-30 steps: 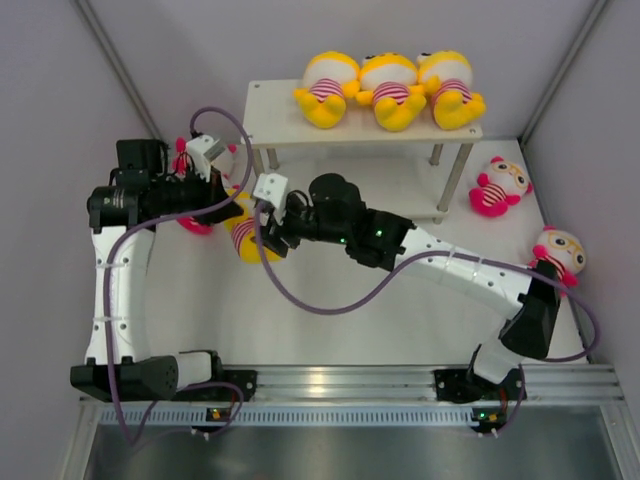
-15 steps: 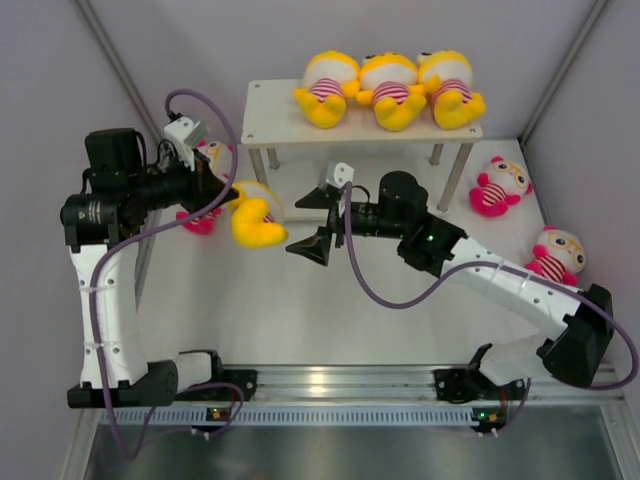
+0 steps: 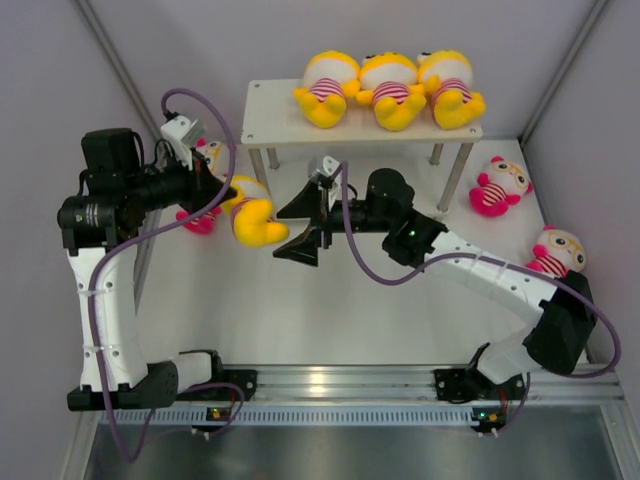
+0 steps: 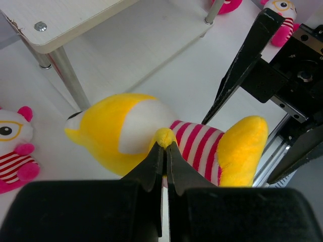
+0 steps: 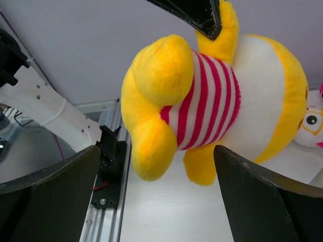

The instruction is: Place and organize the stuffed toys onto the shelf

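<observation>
My left gripper is shut on the small arm of a yellow doll and holds it in the air, left of the shelf. The left wrist view shows the fingertips pinching that arm of the doll. My right gripper is open, its jaws spread wide and facing the doll's feet without touching. In the right wrist view the doll hangs ahead of the open gripper. Three yellow dolls sit on the shelf top. Pink-limbed dolls lie at the right.
Another pink-limbed doll lies on the table partly hidden behind my left arm; it also shows in the left wrist view. The shelf's thin metal legs stand near my right arm. Grey walls close in both sides.
The left gripper has lifted the yellow doll a little higher. The right gripper backed off to the right, opened wide, then came back toward the doll.
</observation>
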{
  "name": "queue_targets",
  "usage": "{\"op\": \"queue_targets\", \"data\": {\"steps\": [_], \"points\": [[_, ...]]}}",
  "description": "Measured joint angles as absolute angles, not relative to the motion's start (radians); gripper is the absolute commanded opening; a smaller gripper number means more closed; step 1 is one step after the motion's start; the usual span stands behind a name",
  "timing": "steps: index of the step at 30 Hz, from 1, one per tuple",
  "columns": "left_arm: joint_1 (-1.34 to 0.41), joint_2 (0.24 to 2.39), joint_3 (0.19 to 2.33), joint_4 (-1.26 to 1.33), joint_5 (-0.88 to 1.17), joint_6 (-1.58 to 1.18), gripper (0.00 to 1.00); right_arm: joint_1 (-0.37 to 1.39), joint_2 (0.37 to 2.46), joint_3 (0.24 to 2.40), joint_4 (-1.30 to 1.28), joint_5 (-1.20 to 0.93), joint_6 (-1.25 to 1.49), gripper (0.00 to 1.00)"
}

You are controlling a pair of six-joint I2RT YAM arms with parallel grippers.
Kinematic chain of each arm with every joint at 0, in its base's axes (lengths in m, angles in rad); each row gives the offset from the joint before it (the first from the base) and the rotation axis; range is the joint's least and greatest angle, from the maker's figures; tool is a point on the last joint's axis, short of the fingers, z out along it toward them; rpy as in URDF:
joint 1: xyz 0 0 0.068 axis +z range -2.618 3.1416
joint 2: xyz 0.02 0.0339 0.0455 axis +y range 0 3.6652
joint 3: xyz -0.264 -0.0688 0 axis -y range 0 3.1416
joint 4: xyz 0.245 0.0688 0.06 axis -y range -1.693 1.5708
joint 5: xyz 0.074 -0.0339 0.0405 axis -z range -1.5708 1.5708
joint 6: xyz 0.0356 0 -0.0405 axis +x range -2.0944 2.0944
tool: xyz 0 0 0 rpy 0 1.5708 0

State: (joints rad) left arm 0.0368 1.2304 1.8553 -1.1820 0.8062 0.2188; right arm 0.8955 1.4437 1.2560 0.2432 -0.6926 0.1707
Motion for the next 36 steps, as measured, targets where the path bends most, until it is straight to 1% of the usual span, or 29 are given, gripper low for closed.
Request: {"op": "queue_targets", "data": {"steps": [7,10,11,13,14,15,16,17,19,20,25,26,28,29,30,31,32,33,34,36], "points": [[0.037,1.227,1.863,-1.182,0.803,0.21,0.0,0.922,1.525,1.324,0.259,-0.655,0.23,0.87],[0.037,1.221,1.863,-1.182,0.804,0.21,0.0,0.922,1.534,1.325,0.261,-0.645,0.246,0.62],[0.037,1.219,1.863,-1.182,0.804,0.209,0.0,0.922,1.535,1.327,0.261,-0.644,0.247,0.46],[0.037,1.215,1.863,-1.182,0.803,0.207,0.0,0.922,1.541,1.348,0.245,-0.644,0.241,0.27],[0.037,1.213,1.863,-1.182,0.802,0.207,0.0,0.922,1.545,1.364,0.233,-0.641,0.238,0.12],[0.037,1.211,1.864,-1.182,0.799,0.207,0.0,0.922,1.548,1.38,0.216,-0.64,0.226,0.04],[0.037,1.21,1.865,-1.181,0.795,0.207,0.0,0.922,1.548,1.392,0.202,-0.639,0.221,0.0],[0.037,1.209,1.866,-1.181,0.788,0.206,0.06,0.922,1.549,1.41,0.171,-0.634,0.205,0.0],[0.037,1.208,1.874,-1.182,0.759,0.202,0.22,0.922,1.55,1.447,0.115,-0.627,0.171,0.0],[0.037,1.209,1.883,-1.182,0.738,0.198,0.26,0.922,1.55,1.477,0.062,-0.622,0.127,0.0],[0.036,1.206,1.984,-1.201,0.559,0.188,0.26,0.923,1.613,1.766,-0.217,-0.583,-0.142,0.0],[0.036,1.204,2.004,-1.201,0.533,0.188,0.26,0.923,1.632,1.842,-0.263,-0.575,-0.224,0.0],[0.035,1.195,2.043,-1.203,0.494,0.189,0.28,0.922,1.645,1.922,-0.311,-0.565,-0.357,0.0],[0.033,1.19,2.056,-1.203,0.482,0.189,0.36,0.922,1.646,1.941,-0.323,-0.561,-0.413,0.0],[0.032,1.187,2.067,-1.203,0.474,0.196,0.51,0.921,1.646,1.961,-0.337,-0.556,-0.48,0.0],[0.032,1.186,2.074,-1.202,0.464,0.205,0.7,0.92,1.652,1.983,-0.349,-0.546,-0.533,0.0],[0.032,1.184,2.08,-1.201,0.454,0.213,0.78,0.918,1.666,2.016,-0.364,-0.532,-0.586,0.0],[0.032,1.185,2.082,-1.198,0.441,0.212,0.84,0.914,1.686,2.053,-0.377,-0.522,-0.629,0.0],[0.032,1.188,2.082,-1.196,0.425,0.211,0.87,0.91,1.718,2.107,-0.392,-0.511,-0.67,0.0],[0.032,1.206,2.084,-1.195,0.388,0.206,0.89,0.896,1.776,2.181,-0.393,-0.476,-0.741,0.0]]}}
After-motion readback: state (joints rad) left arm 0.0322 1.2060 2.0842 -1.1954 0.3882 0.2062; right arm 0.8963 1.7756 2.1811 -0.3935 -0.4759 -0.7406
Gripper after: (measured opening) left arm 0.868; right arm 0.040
